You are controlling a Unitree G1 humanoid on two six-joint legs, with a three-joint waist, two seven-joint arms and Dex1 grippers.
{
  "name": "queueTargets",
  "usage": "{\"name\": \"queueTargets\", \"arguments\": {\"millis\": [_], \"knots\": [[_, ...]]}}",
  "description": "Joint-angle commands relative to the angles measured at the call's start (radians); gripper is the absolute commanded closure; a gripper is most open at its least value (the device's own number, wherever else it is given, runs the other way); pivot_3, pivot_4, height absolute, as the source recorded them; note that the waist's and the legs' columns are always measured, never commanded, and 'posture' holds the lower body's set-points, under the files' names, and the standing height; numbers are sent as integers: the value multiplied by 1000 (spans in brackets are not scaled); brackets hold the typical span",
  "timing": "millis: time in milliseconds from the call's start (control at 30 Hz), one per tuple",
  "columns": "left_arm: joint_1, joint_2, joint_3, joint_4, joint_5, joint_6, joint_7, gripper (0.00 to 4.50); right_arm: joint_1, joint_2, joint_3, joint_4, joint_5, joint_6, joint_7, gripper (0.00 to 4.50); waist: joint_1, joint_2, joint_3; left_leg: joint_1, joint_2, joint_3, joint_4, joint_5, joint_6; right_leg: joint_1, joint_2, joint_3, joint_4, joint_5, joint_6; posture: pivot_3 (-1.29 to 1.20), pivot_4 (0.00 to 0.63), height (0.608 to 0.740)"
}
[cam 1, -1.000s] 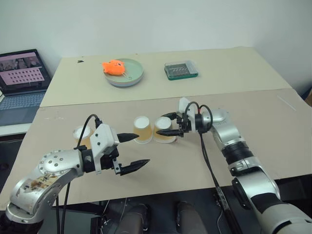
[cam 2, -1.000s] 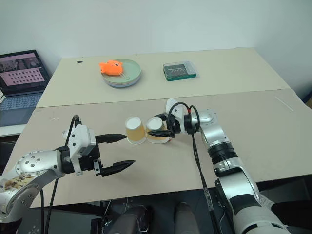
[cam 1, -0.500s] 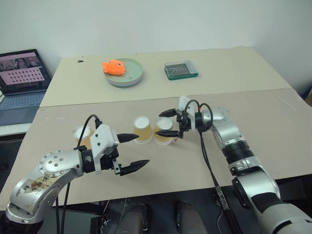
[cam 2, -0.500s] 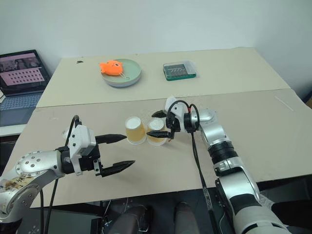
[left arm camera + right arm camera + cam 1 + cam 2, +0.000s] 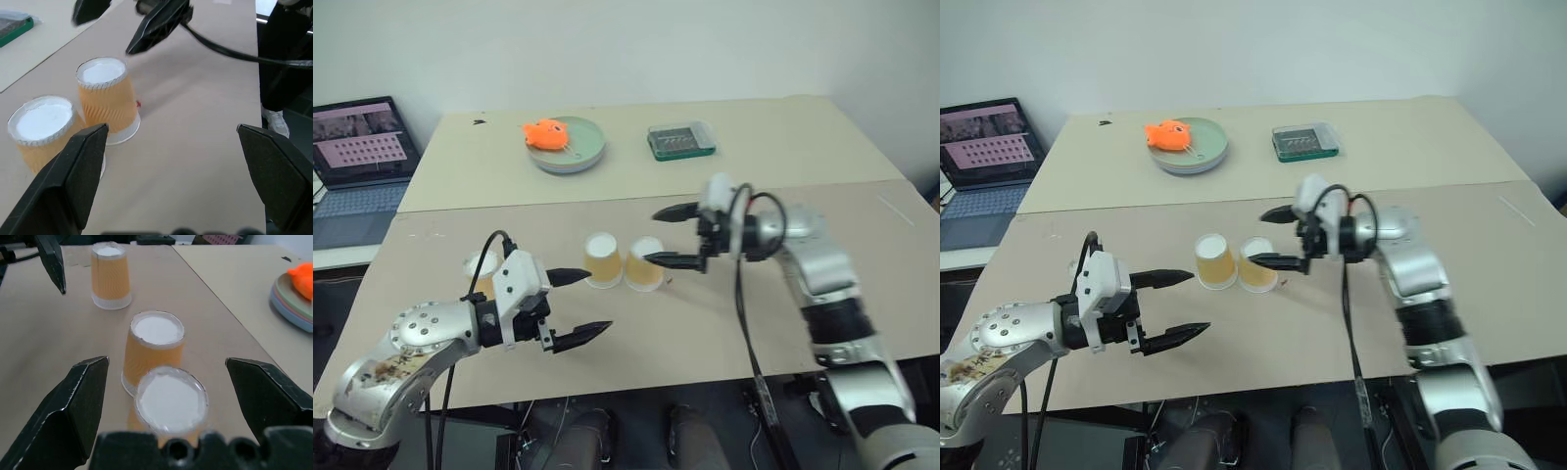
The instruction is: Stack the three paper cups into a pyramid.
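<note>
Two cups [image 5: 625, 262] were stood inverted, touching, mid-table; the third cup [image 5: 478, 272] sat far left. Both the right gripper [image 5: 680, 236] and left gripper [image 5: 576, 306] were spread wide, empty. The third would best be grasped mid-wall and centred over the seam.

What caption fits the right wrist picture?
Open right gripper above two upside-down paper cups, third cup farther off.

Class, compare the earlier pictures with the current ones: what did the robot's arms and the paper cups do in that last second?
The right gripper let go of the right-hand cup, opened and drew up and back from it. That cup stands upside down beside the middle cup. The left gripper stayed open and in place; the third cup, plate and plush fish did not move.
</note>
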Motion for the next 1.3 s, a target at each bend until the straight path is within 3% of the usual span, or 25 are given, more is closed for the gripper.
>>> {"name": "queueTargets", "arguments": {"millis": [33, 133, 233, 333, 433, 600, 700, 900, 1300], "knots": [[-9, -35, 91, -34, -7, 6, 104, 0, 44, -123, -97, -50, 25, 26, 18, 61, 7, -1, 0, 0, 0, 0, 0, 0, 0, 0, 0, 0, -1, 0, 0, 0, 150, 740], [-26, -41, 145, -67, -23, 30, 174, 0, 90, -181, -119, -93, 47, 47, 36, 61, 2, -1, 0, 1, 1, 1, 0, 0, 0, 1, 0, 0, 0, -1, 1, 0, 150, 740], [-153, -72, 264, -101, -193, 125, 384, 0, 168, -228, -151, -214, 130, 109, 75, 61, 3, -2, 1, 0, 2, 1, 0, 0, 0, 1, -2, 0, 0, -3, 5, 0, 150, 740], [-179, -104, 291, -163, -232, 184, 540, 0, 209, -242, -156, -294, 183, 127, 98, 61, -1, -2, 0, 0, 2, 1, 1, 0, 0, 1, 0, 0, -1, -3, 6, 0, 150, 740], [-163, -174, 280, -231, -203, 247, 750, 0, 205, -243, -149, -320, 213, 128, 106, 61, -2, -3, 1, 1, 1, 2, 1, -1, 1, 2, -1, 1, -1, -3, 5, 0, 150, 740], [-6, -253, 239, -332, -154, 292, 898, 0, 170, -237, -113, -297, 203, 112, 110, 61, 7, -6, 0, 1, 1, 2, 2, 0, 1, 3, -1, 1, -1, -1, 3, 0, 150, 740], [142, -238, 208, -357, -31, 225, 927, 0, 153, -231, -93, -271, 189, 94, 115, 61, 7, -7, 0, 1, 1, 2, 2, -1, 1, 3, -1, 1, -1, 0, 2, 0, 150, 740], [274, -259, 206, -357, 100, 147, 933, 0, 136, -218, -67, -237, 175, 66, 113, 61, 16, -7, 0, 1, 1, 2, 2, -1, 0, 4, -3, 0, -2, -3, 6, 0, 150, 740], [308, -401, 208, -153, 174, 14, 807, 0, 137, -218, -77, -271, 193, 74, 85, 61, 22, -7, 0, 0, 2, 2, 2, -1, 1, 3, -3, -1, -3, -3, 6, 0, 150, 740]]}}
